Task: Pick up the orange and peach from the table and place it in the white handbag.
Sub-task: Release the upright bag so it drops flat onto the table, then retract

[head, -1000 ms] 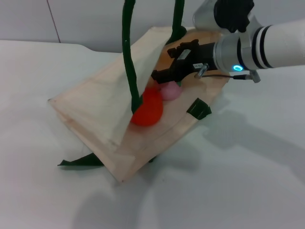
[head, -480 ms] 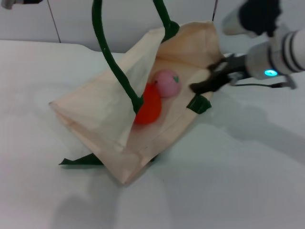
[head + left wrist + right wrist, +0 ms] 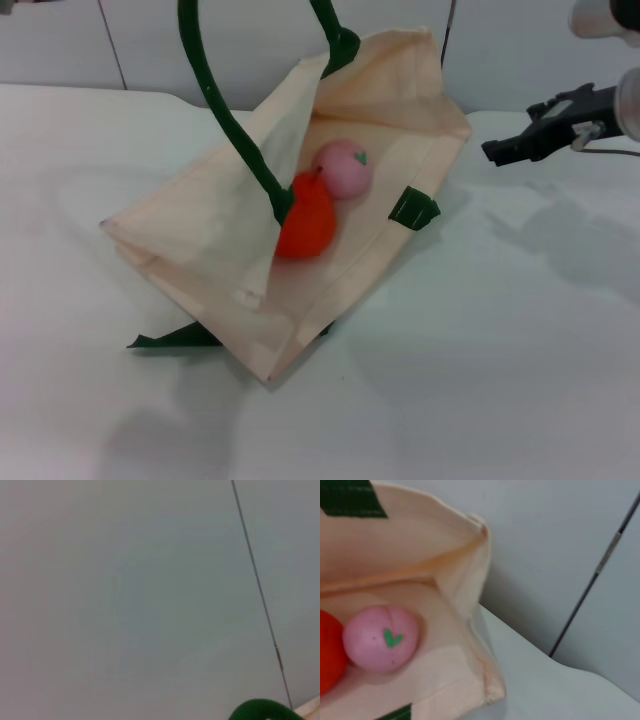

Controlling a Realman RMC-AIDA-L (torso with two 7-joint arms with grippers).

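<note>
Sitting in the white handbag (image 3: 200, 240): one orange (image 3: 305, 225), one peach (image 3: 343, 168) (touching).

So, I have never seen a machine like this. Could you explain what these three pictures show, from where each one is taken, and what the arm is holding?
It is a robot with two arms, each ending in a gripper. The head view looks down from the robot's head onto a white table. There lies the white handbag, its mouth held up by a green handle. Inside rest the orange and the peach, touching each other. The right gripper is beside the bag, above the table, holding nothing. The right wrist view, from that arm's camera, looks into the bag at the peach. The left wrist view shows mostly wall and a bit of the green handle; the left gripper itself is not seen.
</note>
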